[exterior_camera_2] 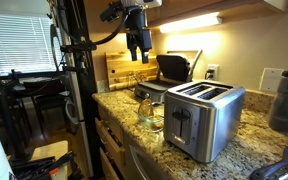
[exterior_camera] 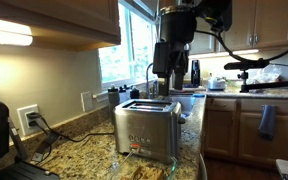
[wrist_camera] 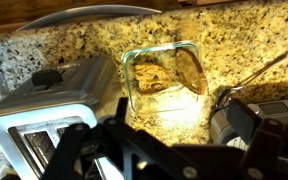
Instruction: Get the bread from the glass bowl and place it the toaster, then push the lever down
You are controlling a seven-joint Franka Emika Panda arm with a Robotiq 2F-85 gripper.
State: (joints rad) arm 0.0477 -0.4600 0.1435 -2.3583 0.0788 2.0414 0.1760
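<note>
I'm driving the arm in what looks like a home kitchen — a speckled granite countertop [exterior_camera: 79, 140], wooden cabinets [exterior_camera: 259, 25] above and below, and a bright window [exterior_camera: 134, 45] behind the counter in an exterior view. A steel toaster [exterior_camera_2: 204, 115] stands on the counter, with a strip light [exterior_camera_2: 189, 22] glowing under the wall cabinets and a wall outlet [exterior_camera: 29, 118] set in the backsplash. A cloth [exterior_camera: 267, 120] — a dish towel, I think, though it's small and dim — hangs on a lower cabinet door.

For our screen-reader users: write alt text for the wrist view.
Seen from above, a clear glass bowl holding bread sits on a speckled granite counter, with the steel toaster at lower left. The dark gripper crosses the bottom edge.
</note>
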